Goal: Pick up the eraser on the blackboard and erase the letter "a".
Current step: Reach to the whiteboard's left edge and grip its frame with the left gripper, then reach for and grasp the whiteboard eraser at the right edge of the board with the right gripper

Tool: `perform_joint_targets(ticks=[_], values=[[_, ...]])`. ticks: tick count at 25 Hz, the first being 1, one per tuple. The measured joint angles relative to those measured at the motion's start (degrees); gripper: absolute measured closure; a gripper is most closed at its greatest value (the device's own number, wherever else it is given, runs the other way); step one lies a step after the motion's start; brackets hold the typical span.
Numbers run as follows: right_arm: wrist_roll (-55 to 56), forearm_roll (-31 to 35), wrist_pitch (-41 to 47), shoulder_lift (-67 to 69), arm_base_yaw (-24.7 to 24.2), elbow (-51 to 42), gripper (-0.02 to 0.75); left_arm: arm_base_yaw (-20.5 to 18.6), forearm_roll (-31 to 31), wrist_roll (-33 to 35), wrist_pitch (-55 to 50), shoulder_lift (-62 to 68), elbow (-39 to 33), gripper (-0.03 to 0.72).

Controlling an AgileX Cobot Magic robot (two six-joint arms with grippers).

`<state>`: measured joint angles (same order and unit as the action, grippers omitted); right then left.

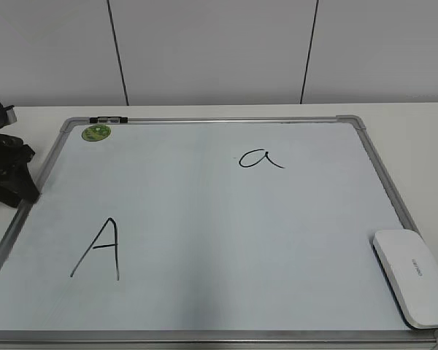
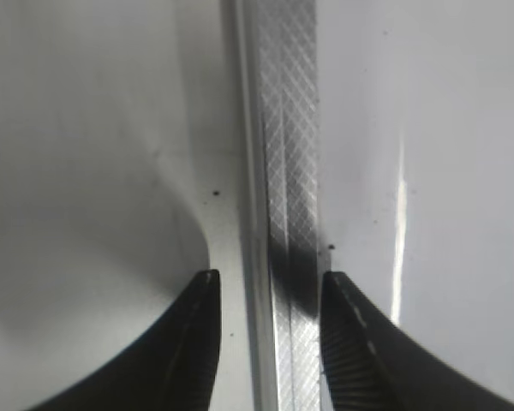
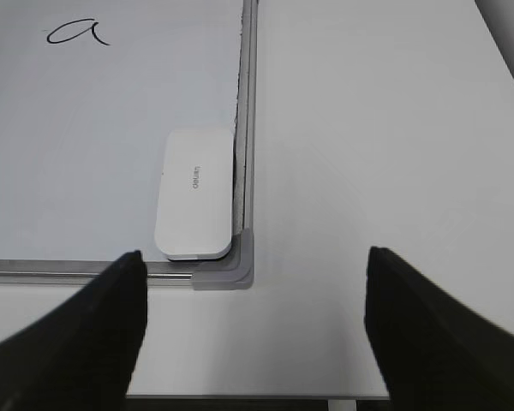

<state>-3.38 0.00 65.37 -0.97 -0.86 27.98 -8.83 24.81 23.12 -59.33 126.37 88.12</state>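
The white eraser lies flat in the blackboard's near right corner; it also shows in the right wrist view. The blackboard is a white board with a silver frame. The cursive letter "a" sits upper middle, also in the right wrist view. A larger capital "A" is at lower left. My left gripper is open, low over the board's left frame rail; its arm shows at the exterior view's left edge. My right gripper is open and empty, above the table near the board's corner.
A green round sticker and a small black clip are at the board's far left corner. A grey corner cap lies just beside the eraser. White table extends to the right of the board. A wall stands behind.
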Motion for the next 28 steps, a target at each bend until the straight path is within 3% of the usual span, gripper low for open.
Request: perform_joint_targets(ticks=[10, 17, 28], values=[[0.00, 0.00, 0.00, 0.00, 0.00, 0.00, 0.151, -0.13, 1.32, 0.00, -0.14, 1.02, 0.26, 0.482], [0.00, 0.00, 0.00, 0.00, 0.00, 0.00, 0.151, -0.22, 1.82, 0.03, -0.67, 1.05, 0.60, 0.637], [0.00, 1.17, 0.00, 0.00, 0.00, 0.00, 0.151, -0.34, 1.44, 0.03, -0.88, 1.05, 0.60, 0.653]])
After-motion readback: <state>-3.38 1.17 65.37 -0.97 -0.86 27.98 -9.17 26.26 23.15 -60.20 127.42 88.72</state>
